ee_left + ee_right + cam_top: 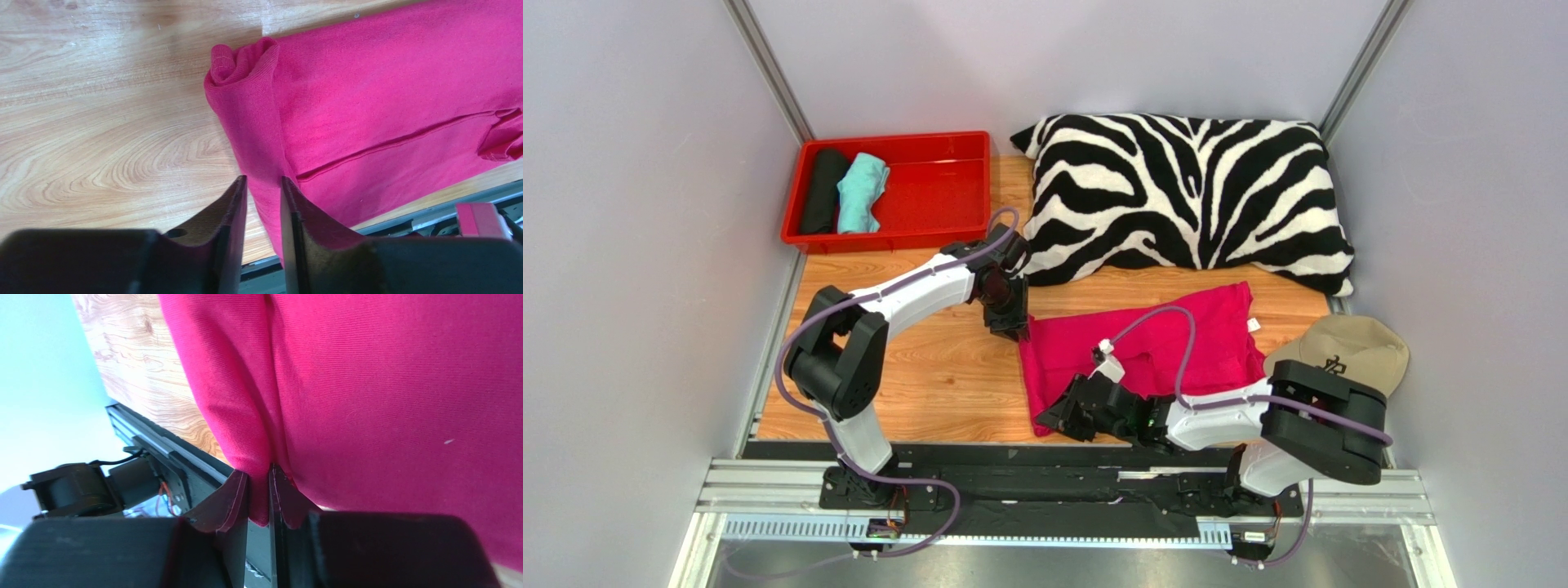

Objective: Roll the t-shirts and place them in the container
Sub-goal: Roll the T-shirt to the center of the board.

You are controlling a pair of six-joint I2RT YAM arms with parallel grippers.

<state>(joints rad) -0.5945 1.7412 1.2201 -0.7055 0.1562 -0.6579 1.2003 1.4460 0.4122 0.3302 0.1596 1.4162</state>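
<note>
Left gripper [1008,328] hung over the far left corner of the pink shirt [1192,343] on the table [928,368], right gripper [1059,420] at its near left corner. Left wrist: fingers [233,208] stood narrowly apart at the shirt's edge; whether they gripped it, nobody could tell. Right wrist: fingers [230,499] clamped a fold of shirt

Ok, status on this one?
Right jaws clamped on magenta t-shirt, near-left corner. Left jaws narrow at far-left corner, grip unclear. Left edge curled, barely rolled. Beige cap beside its right end.
</note>
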